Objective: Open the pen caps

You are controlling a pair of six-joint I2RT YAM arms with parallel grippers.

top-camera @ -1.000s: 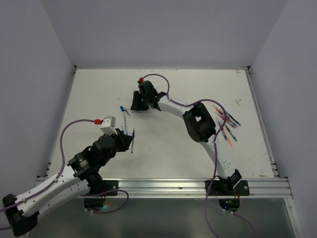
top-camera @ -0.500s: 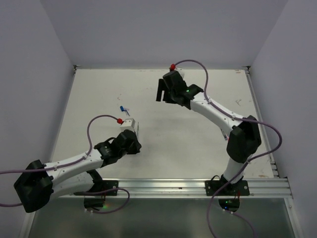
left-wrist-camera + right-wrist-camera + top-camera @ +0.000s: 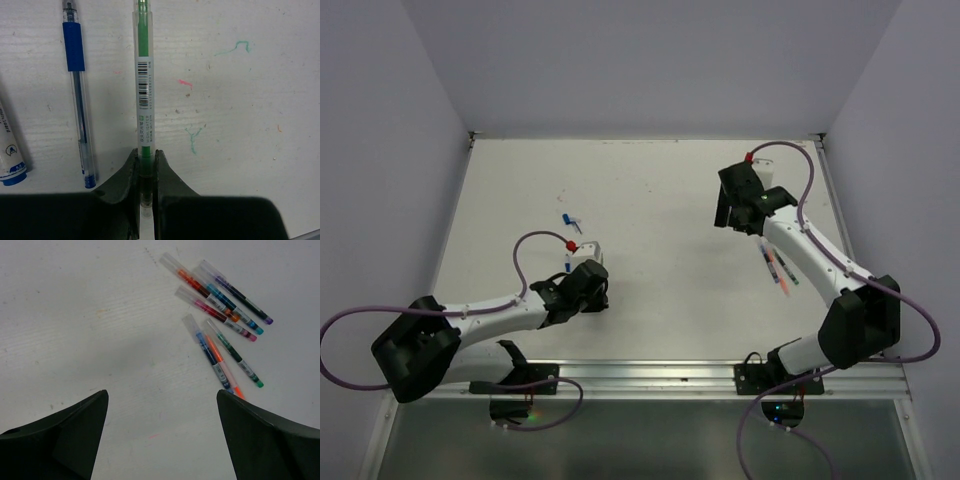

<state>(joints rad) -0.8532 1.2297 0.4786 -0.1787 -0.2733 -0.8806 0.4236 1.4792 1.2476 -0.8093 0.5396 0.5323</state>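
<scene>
My left gripper [image 3: 145,155] is shut on the near end of a green highlighter pen [image 3: 143,75], which lies lengthways on the white table. In the top view this gripper [image 3: 588,288] sits low at the table's front left. Two tiny blue pen caps [image 3: 569,220] lie loose farther back from it. My right gripper [image 3: 162,395] hangs open and empty above bare table; from above it [image 3: 722,214] is at the right. Several coloured pens [image 3: 220,305] with clear caps lie ahead of it to the right, and they [image 3: 776,266] show beside the right arm.
A blue ballpoint pen [image 3: 78,95] lies parallel to the green pen on its left. The end of a white tube [image 3: 9,160] lies at the far left. Grey walls close in the table [image 3: 650,190] on three sides. A metal rail [image 3: 650,375] runs along the front edge.
My right arm has swung from the table's middle back to the right side and its jaws have opened wide. My left arm has lowered and stretched right, still gripping the green pen.
</scene>
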